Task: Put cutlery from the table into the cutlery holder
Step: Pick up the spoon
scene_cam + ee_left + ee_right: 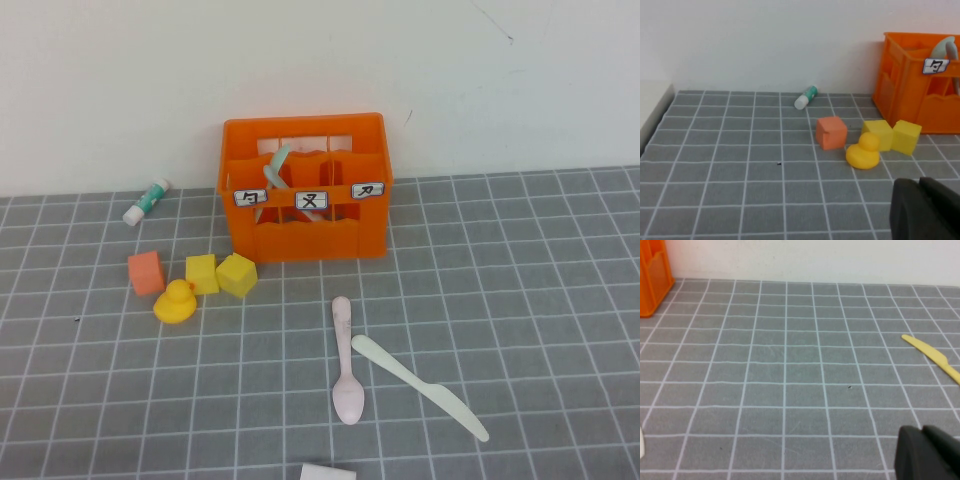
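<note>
1. Lying on the table at six o'clock of the cutlery holder: pink spoon, white knife just beside it.
2. Mint-green spoon leans in the holder's left compartment.
3. Left gripper, right gripper sit high over the table, both closed, empty.

— How much cutlery do we count? — One pink spoon, one cream knife and one yellow knife on the table, at least two pieces in the single crate.
— And the rest? — Two yellow cubes, one orange cube, one duck, one tube.
</note>
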`<action>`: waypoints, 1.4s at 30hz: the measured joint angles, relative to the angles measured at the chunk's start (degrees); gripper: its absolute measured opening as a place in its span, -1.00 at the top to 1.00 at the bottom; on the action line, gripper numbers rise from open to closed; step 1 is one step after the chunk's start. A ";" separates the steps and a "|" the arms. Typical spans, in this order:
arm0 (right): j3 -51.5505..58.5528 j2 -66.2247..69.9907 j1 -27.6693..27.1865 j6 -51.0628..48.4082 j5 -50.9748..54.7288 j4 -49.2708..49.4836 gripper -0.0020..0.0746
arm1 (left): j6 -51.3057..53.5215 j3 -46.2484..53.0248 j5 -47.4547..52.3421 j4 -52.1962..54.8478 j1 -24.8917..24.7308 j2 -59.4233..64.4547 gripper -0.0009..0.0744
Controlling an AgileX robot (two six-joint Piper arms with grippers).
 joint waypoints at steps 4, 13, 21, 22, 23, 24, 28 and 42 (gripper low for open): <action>0.00 0.00 0.00 0.00 0.00 0.00 0.95 | -0.76 0.37 -0.32 0.84 -0.11 0.00 0.98; 0.00 0.00 0.00 0.00 0.00 0.00 0.95 | 0.85 0.64 5.95 0.96 -0.11 0.00 0.98; 0.00 0.00 0.00 0.00 0.00 0.00 0.95 | 0.60 0.53 7.18 0.96 1.45 0.00 0.98; 0.00 0.00 0.00 0.00 0.00 0.00 0.95 | 0.60 0.53 7.30 0.96 1.45 0.00 0.98; 0.00 0.00 0.00 0.00 0.00 0.00 0.95 | 0.60 0.45 7.38 0.96 1.45 0.00 0.98; 0.00 0.00 0.00 0.00 0.00 0.00 0.95 | 0.60 0.45 7.52 0.96 1.45 0.00 0.98; 0.00 0.00 0.00 0.00 0.00 0.00 0.95 | 0.60 0.45 7.57 0.96 1.45 0.00 0.98; 0.00 0.00 0.00 0.00 0.00 0.00 0.95 | 0.71 0.45 7.66 0.96 1.45 0.00 0.98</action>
